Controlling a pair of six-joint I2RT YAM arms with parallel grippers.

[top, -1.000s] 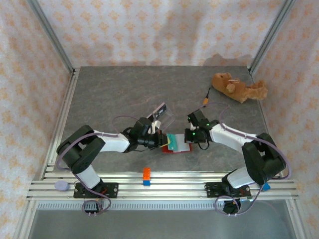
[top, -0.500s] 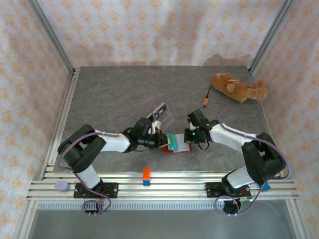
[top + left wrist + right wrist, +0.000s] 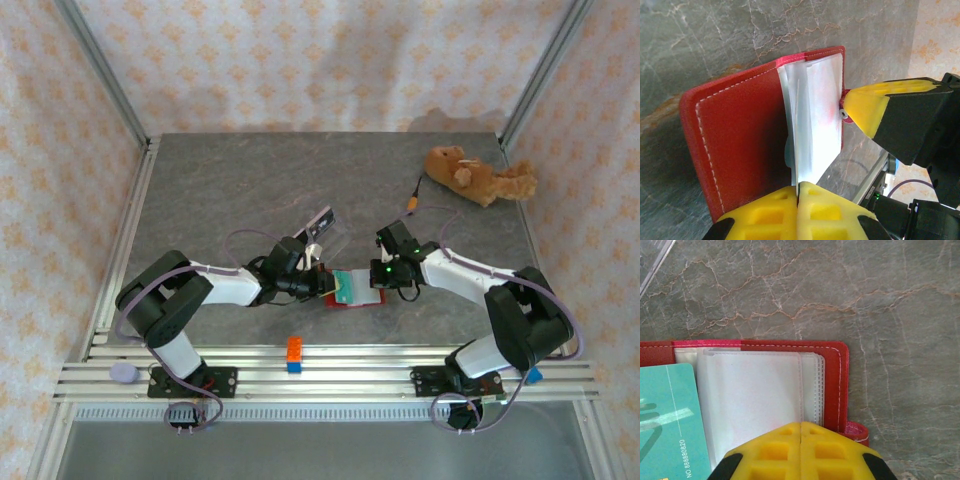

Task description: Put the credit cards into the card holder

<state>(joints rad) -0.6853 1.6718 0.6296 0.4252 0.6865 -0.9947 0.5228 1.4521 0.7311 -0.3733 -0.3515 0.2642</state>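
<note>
On the metal rails at the near edge of the worktop sit one small purple disc at the left and one toy brick, orange over blue, near the middle. Two arms are bolted there. The left arm folds low and reaches right, while the right arm folds low and reaches left. Their wrists nearly meet over the near middle of the worktop.

One red card holder lies open between them, with its pale plastic sleeves showing. The left gripper comes in over the holder's left side with its fingers pressed together. A thin pale edge runs into their seam, and from above the one teal credit card sits right at its tip, so it appears to pinch that card. The card lies over the left part of the sleeves.

The right gripper has its fingers closed tight with nothing between them. Its tip rests at the holder's right edge, touching the snap tab.

Just beyond the holder is one clear tray holding dark cards, too small to count. Farther right lies a thin cable with an orange tip. One brown plush toy lies near the far right corner.
</note>
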